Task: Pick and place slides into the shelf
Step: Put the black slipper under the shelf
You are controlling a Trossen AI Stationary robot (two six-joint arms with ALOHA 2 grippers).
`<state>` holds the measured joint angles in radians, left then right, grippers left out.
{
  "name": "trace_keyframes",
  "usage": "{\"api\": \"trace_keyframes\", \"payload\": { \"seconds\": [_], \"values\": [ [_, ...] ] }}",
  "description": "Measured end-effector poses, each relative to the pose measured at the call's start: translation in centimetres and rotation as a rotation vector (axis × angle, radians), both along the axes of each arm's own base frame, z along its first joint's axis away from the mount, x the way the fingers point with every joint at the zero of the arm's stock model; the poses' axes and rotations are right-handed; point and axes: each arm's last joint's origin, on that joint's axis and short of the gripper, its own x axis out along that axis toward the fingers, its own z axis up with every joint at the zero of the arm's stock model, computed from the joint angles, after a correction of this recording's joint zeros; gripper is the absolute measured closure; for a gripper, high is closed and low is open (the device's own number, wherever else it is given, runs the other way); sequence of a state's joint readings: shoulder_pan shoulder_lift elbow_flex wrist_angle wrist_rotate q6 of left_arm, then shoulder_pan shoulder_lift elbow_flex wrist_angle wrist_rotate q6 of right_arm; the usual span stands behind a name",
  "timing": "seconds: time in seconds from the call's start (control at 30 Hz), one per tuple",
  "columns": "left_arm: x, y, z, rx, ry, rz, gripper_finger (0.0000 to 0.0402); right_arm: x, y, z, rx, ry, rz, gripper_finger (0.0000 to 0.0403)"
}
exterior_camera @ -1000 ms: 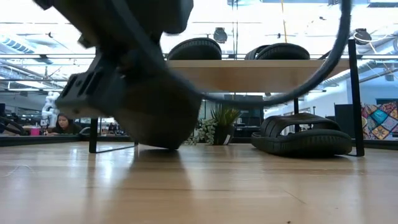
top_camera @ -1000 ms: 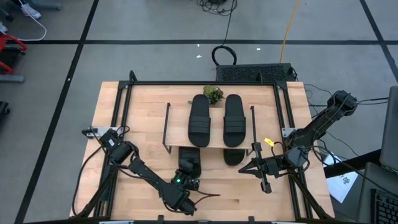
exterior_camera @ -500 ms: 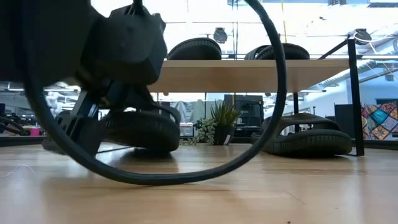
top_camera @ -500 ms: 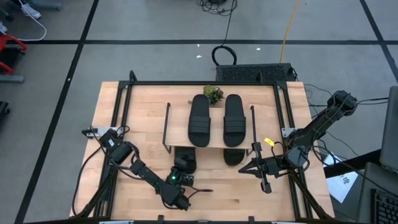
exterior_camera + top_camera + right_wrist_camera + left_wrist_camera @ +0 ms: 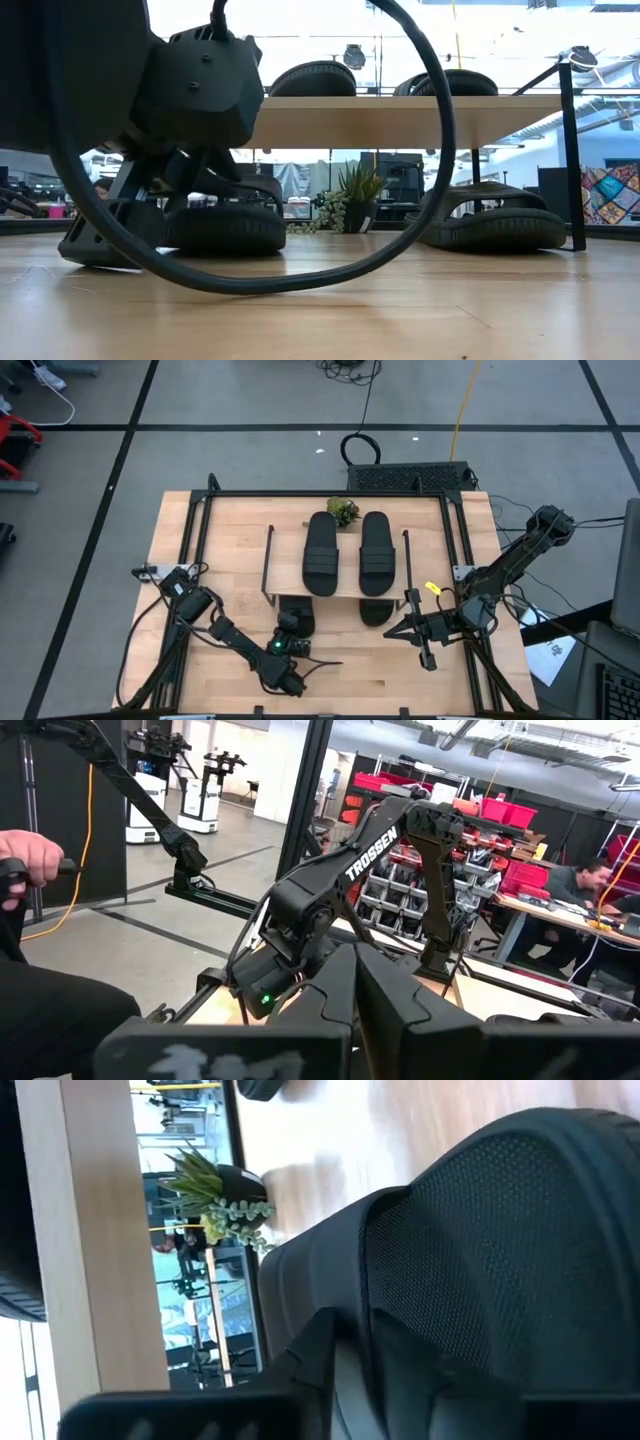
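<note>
Two black slides (image 5: pixel 322 553) (image 5: pixel 378 553) lie side by side on the shelf's wood top board (image 5: pixel 345 582). A third slide (image 5: pixel 490 220) rests on its sole on the table under the shelf, at the right. The fourth slide (image 5: pixel 225 225) lies on the table under the shelf's near left edge, with my left gripper (image 5: pixel 350 1342) opening on it. To the right of the shelf, above the table, my right gripper (image 5: pixel 424 632) hangs shut and holds nothing. My left gripper has the edge (image 5: pixel 366 1295) of the slide's strap between its two fingers. The fingers come from the table's near side, slanting down toward the far side. The slide lies level with its sole on the table, its far part under the shelf.
A small potted plant (image 5: pixel 343 511) stands behind the shelf. The table's black frame (image 5: pixel 300 494) runs around the shelf. My left arm's cable (image 5: pixel 420 230) loops over the bare wood close to the near edge. A person's hand (image 5: pixel 25 855) shows beyond the table.
My left gripper has come down and a little toward the table's far left with the slide. The slide, lifted clear a second ago, now lies flat on the table under the shelf's near edge.
</note>
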<state>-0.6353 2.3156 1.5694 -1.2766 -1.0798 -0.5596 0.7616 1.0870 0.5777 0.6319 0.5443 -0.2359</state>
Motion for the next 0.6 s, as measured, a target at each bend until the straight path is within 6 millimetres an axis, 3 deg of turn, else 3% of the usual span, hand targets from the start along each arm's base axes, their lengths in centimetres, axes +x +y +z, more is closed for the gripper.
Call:
{"api": "trace_keyframes", "payload": {
  "seconds": [0.2,0.4,0.5,0.6],
  "values": [
    [0.3,0.3,0.1,-0.008,0.009,0.012,0.028,0.0,0.0,0.0,0.0,0.0,0.0,0.0401],
    [0.8,1.0,0.1,-0.001,0.018,0.027,0.0241,0.0,0.0,0.0,0.0,0.0,0.0,0.0401],
    [1.2,1.8,0.1,-0.012,0.021,0.06,0.0234,0.0,0.0,0.0,0.0,0.0,0.0,0.0401],
    [1.5,2.5,-0.1,-0.013,0.074,0.06,0.0262,0.0,0.0,0.0,0.0,0.0,0.0,0.0401]
  ]
}}
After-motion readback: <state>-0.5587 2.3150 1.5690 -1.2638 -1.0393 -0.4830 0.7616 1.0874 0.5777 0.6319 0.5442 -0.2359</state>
